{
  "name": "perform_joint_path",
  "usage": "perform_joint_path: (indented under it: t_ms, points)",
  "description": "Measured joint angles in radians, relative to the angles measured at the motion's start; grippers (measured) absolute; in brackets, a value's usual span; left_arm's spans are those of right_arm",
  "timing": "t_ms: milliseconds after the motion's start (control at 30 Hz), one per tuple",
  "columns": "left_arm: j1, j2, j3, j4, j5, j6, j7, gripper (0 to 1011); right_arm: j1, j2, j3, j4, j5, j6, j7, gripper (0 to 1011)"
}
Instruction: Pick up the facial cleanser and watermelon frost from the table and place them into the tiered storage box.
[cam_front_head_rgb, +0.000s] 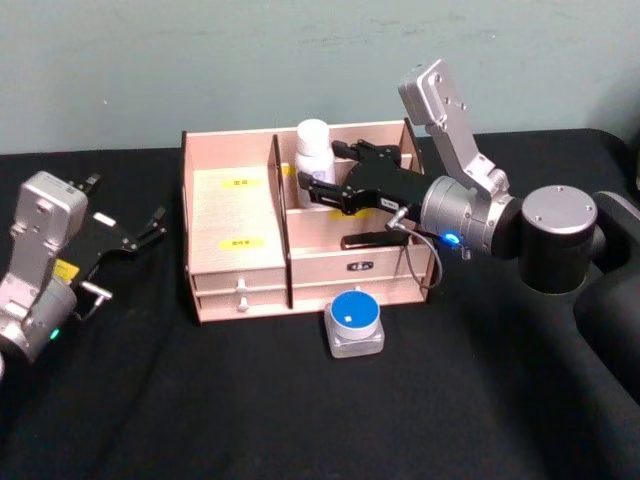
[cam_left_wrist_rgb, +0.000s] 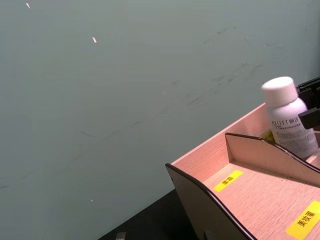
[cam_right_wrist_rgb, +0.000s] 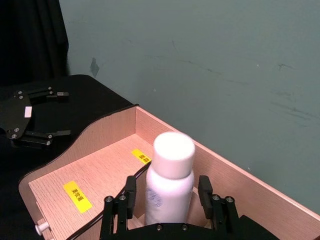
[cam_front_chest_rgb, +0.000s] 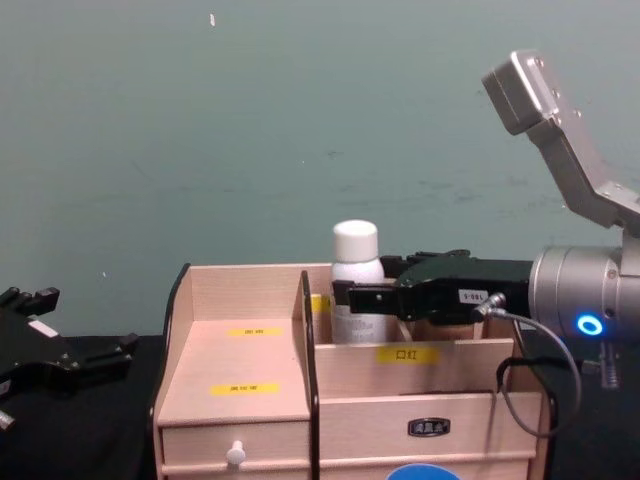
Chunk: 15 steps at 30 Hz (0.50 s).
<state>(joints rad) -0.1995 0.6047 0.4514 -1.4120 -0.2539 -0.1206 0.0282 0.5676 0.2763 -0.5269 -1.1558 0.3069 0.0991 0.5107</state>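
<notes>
Facial cleanser (cam_front_head_rgb: 313, 145): seated in rear compartment

Stands upright in the rear tier of the tiered storage box (cam_front_head_rgb: 225, 215), right of the curved, dark-edged divider. Presents as a smooth white cylinder with a rounded white cap and fine print on the body. Sits between the black fingers of the right gripper (cam_right_wrist_rgb: 166, 195), spread apart, with a sliver of pale wood visible on either side of the bottle. Rests within flat pale wooden panels carrying yellow labels, with a small white drawer knob at the front. Places the watermelon frost (cam_front_head_rgb: 355, 320), a squat silver container with a round blue lid, on the black cloth table (cam_front_head_rgb: 300, 430) just in front of the box. Keeps the left gripper (cam_right_wrist_rgb: 67, 113) well left of the box, fingers parted.
</notes>
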Motion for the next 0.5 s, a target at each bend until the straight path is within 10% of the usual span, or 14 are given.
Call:
perform_joint_path:
  t_ms: [500]
  points:
    - [0.0,0.0,0.0,0.0,0.0,0.0,0.0,1010,-0.036,0.051,0.027,-0.129,0.016,0.067,-0.008,1002]
